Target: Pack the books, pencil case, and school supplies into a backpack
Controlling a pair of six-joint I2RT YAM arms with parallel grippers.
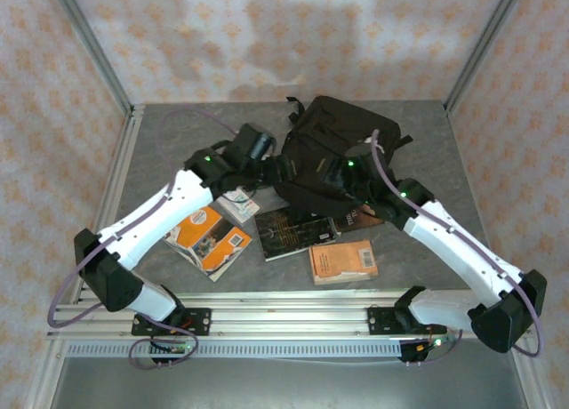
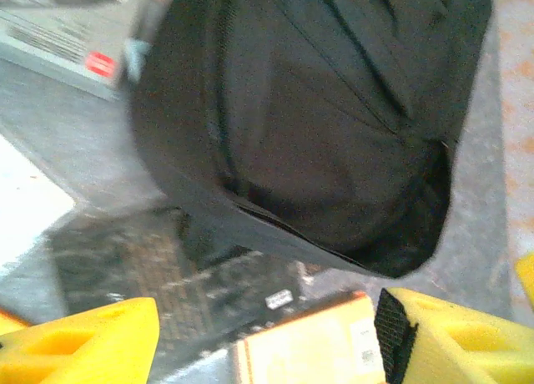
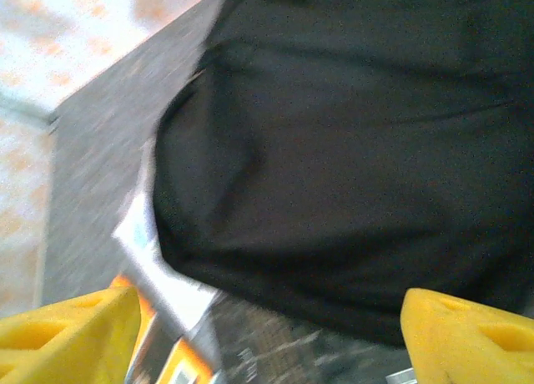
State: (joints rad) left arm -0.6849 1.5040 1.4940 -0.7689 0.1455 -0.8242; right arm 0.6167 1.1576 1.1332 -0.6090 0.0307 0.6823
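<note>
The black backpack (image 1: 333, 151) lies at the back middle of the table. My left gripper (image 1: 271, 164) hangs open at its left side, and my right gripper (image 1: 342, 182) hangs open over its front edge. Neither holds anything. In front lie the books: an orange-and-white one (image 1: 211, 240), a black one (image 1: 289, 231), a dark brown one (image 1: 357, 218) partly under the right wrist, and a small orange one (image 1: 343, 260). In the left wrist view, the open left gripper (image 2: 267, 351) is above the black book (image 2: 167, 267) and the orange book (image 2: 309, 346), with the backpack (image 2: 317, 108) beyond. In the right wrist view, the right gripper (image 3: 267, 342) faces the backpack (image 3: 359, 150). The pencil case is out of view.
A small flat white-and-grey item (image 1: 238, 203) lies beside the left arm. A grey box with a red label (image 2: 58, 42) sits left of the backpack in the left wrist view. Aluminium rails (image 1: 293, 316) border the near edge, and patterned walls close in the back and sides.
</note>
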